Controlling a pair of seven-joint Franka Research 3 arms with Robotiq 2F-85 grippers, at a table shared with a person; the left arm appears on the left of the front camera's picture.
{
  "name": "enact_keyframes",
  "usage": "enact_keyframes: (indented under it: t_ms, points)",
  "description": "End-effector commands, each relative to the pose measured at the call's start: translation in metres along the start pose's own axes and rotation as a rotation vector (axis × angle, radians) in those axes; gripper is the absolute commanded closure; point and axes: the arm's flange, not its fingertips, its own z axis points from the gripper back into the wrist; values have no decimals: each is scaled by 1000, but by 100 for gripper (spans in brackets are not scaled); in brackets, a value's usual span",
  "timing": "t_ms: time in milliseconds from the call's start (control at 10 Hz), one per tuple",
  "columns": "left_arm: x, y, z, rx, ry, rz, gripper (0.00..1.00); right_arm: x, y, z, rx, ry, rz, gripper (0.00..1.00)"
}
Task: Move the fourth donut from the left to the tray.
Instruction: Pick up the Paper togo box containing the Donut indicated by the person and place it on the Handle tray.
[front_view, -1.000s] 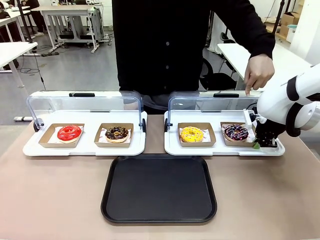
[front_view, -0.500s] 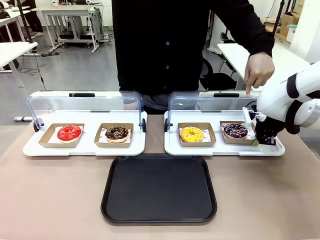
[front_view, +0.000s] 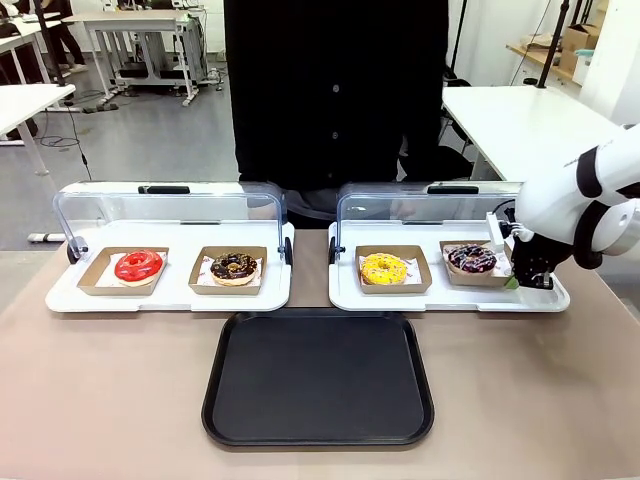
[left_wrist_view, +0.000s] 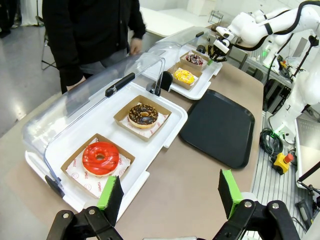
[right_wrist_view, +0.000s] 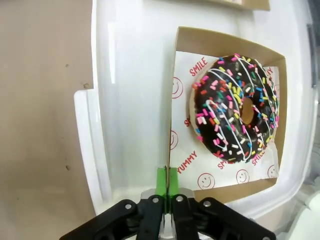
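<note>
Pinching cardboard tray (right_wrist_view: 225, 39) of fourth donut (right_wrist_view: 220, 107), right gripper (right_wrist_view: 166, 181) (yellow donut (front_view: 384, 268) alongside, lid (front_view: 430, 207) raised).

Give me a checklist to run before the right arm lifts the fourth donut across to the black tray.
1. Grip: right gripper shut on the wall of the cardboard tray: ok.
2. Load: fourth donut lies flat inside that holder: ok.
3. Cover: clear lid is raised: ok.
4. Landing: black tray has free surface: ok.
5. Path: person's hand is back at their side: ok.
6. Other arm: left gripper is open, away from the path: ok.
</note>
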Motion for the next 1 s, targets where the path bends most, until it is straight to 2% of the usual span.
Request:
enact_keyframes:
  t_ms: [0, 200, 400, 600, 900]
  points:
    - [1, 1, 1, -5, -26, -23, 0, 15, 20, 22, -71, 13, -53, 98]
    - [1, 1, 1, -5, -26, -23, 0, 27, 36, 42, -82, -31, -50, 98]
    - [1, 1, 1, -5, -26, -23, 0, 55, 70, 65, -39, -77, -68, 98]
    - [1, 1, 1, -5, -26, -23, 0, 84, 103, 82, -58, -65, -112, 98]
    - [1, 1, 1, -5, -26, -23, 0, 123, 153, 89, -43, -44, -65, 98]
